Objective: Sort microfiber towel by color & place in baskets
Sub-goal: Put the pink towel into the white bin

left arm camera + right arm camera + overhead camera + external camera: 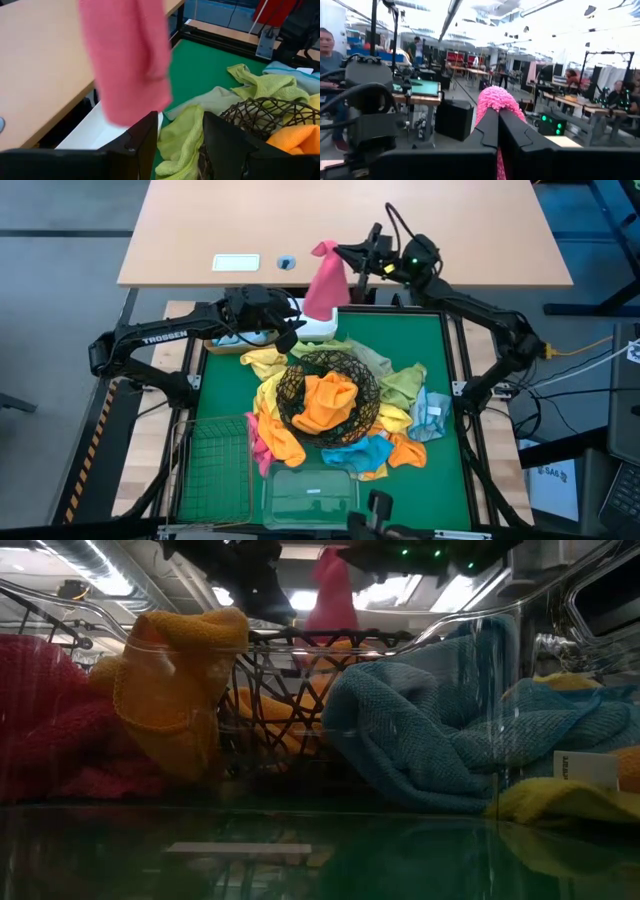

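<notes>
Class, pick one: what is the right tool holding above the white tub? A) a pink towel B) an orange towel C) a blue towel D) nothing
A: the right tool is shut on the pink towel, which hangs down over the white tub.

Loose towels (400, 395) crowd the black wire bowl (330, 392) from nine through six o'clock. The hanging pink towel (324, 280) blocks the white tub (318, 327) at twelve.
</notes>
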